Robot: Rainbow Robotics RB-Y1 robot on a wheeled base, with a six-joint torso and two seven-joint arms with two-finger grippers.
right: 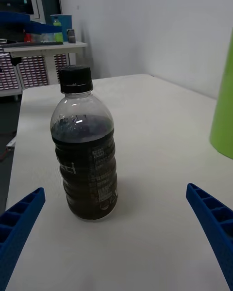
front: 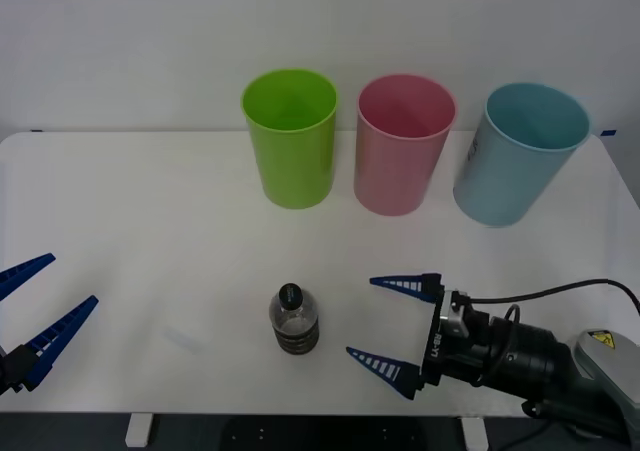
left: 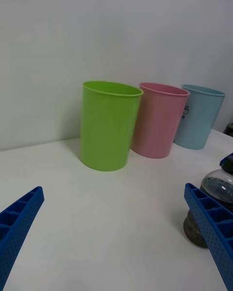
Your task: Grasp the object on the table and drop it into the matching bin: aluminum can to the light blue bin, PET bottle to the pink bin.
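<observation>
Gaping wide and holding nothing, the right tool (front: 393,330) is lying lower right, facing the upright PET bottle (front: 294,320) at lower centre of the tabletop (front: 150,221). It should be closing around the bottle's ribbed body squarely. The pink bin (front: 403,143) is waiting at upper centre; the left tool (front: 35,311) is idling, spread, lower left.

Plain white wall (front: 120,41); cluttered side desk (right: 43,46), drawer cabinets beneath.
</observation>
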